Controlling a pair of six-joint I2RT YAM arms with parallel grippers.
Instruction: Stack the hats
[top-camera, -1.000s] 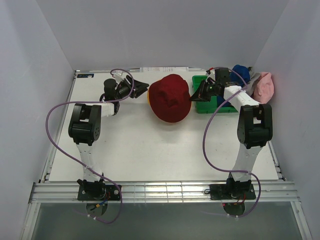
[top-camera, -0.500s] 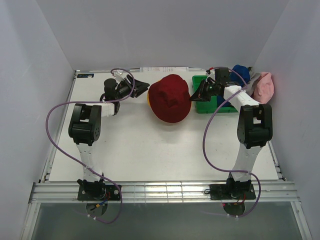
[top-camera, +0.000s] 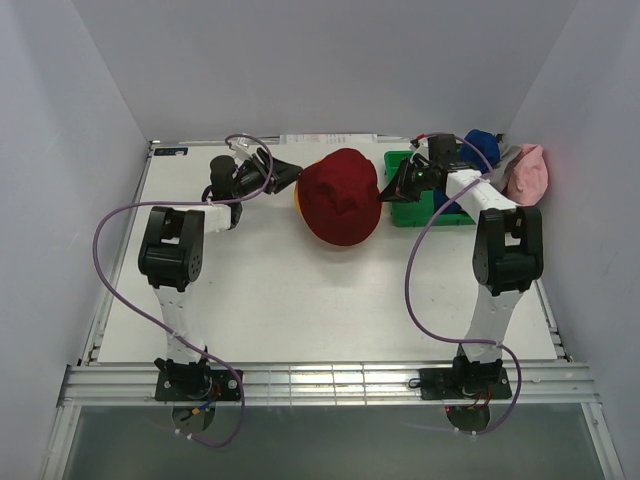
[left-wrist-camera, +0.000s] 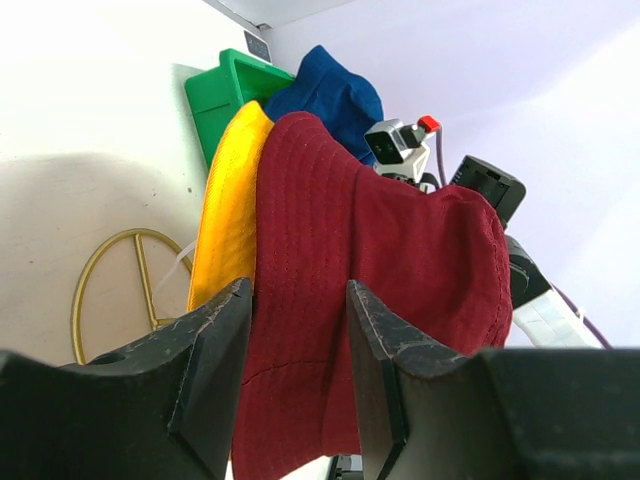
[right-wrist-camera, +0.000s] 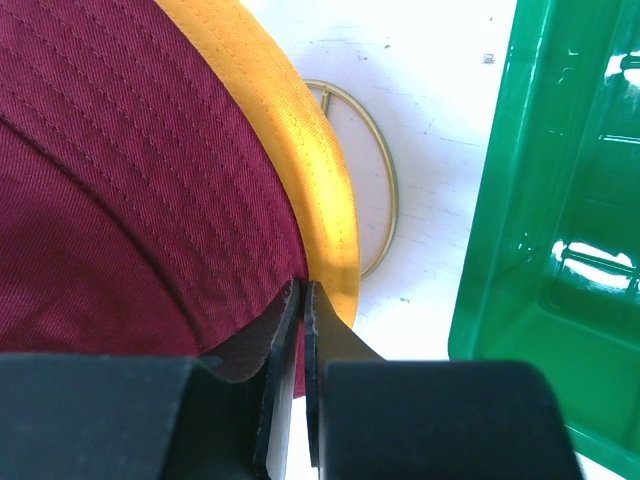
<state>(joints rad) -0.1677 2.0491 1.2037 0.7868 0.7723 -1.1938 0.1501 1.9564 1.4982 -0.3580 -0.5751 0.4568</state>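
Observation:
The dark red hat (top-camera: 340, 197) sits on the yellow hat (top-camera: 297, 196) at the back middle of the table. My left gripper (top-camera: 291, 172) is open at its left brim; in the left wrist view the gripper (left-wrist-camera: 300, 295) has its jaws apart in front of the dark red hat (left-wrist-camera: 370, 270), with the yellow hat (left-wrist-camera: 228, 215) beside it. My right gripper (top-camera: 388, 190) is shut at the hat's right brim; in the right wrist view the gripper (right-wrist-camera: 303, 292) pinches the dark red brim (right-wrist-camera: 130, 180) next to the yellow brim (right-wrist-camera: 315, 190). The blue hat (top-camera: 482, 146) and pink hat (top-camera: 528, 172) are at the back right. The grey hat is hardly visible.
A green plastic bin (top-camera: 410, 212) stands just right of the stack, under my right arm; it also shows in the right wrist view (right-wrist-camera: 560, 200). A gold wire stand (left-wrist-camera: 110, 290) lies under the hats. Walls close in the back and both sides.
Almost nothing has changed. My left wrist has edged slightly toward the back. The dark red hat and my right gripper stay where they were.

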